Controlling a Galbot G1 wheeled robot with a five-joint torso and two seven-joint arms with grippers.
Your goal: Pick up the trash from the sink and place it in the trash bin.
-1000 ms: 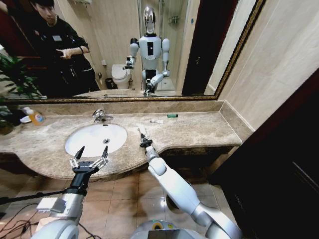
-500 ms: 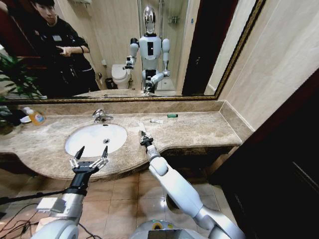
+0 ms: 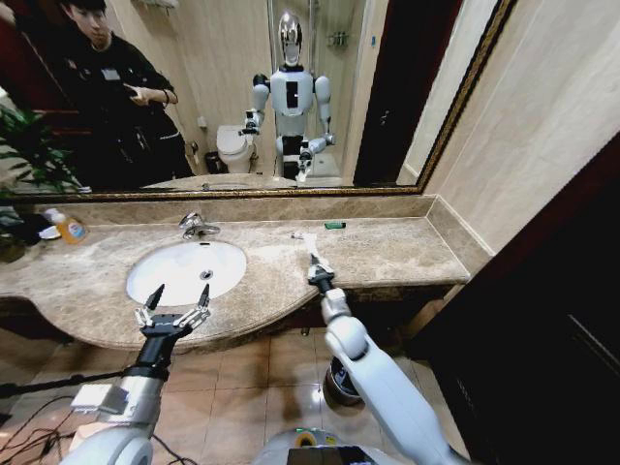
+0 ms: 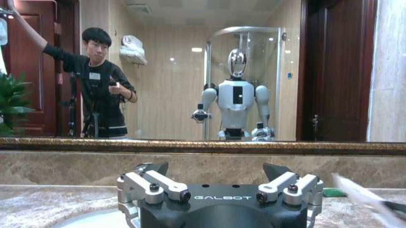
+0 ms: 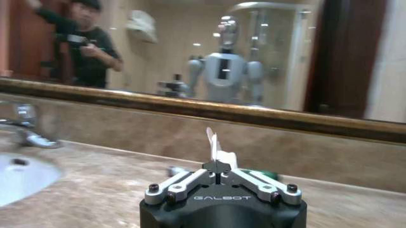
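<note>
My right gripper (image 3: 318, 270) is shut on a thin white strip of trash (image 3: 311, 248) that sticks up from its fingers, above the counter's front edge to the right of the sink (image 3: 186, 269). The right wrist view shows that strip (image 5: 215, 145) pinched in the right gripper (image 5: 217, 166). On the floor below, partly hidden by my right arm, stands the trash bin (image 3: 337, 383). A white tube (image 3: 304, 235) and a green piece (image 3: 334, 225) lie near the mirror. My left gripper (image 3: 179, 294) hovers open at the sink's front rim.
A chrome faucet (image 3: 197, 226) stands behind the basin. An orange bottle (image 3: 69, 229) sits at the far left of the marble countertop (image 3: 397, 254). A mirror runs along the back wall. A dark cabinet (image 3: 542, 320) fills the right side.
My right gripper has swung to the right with the white strip, from beside the sink to over the counter's front edge. The left arm has stayed still.
</note>
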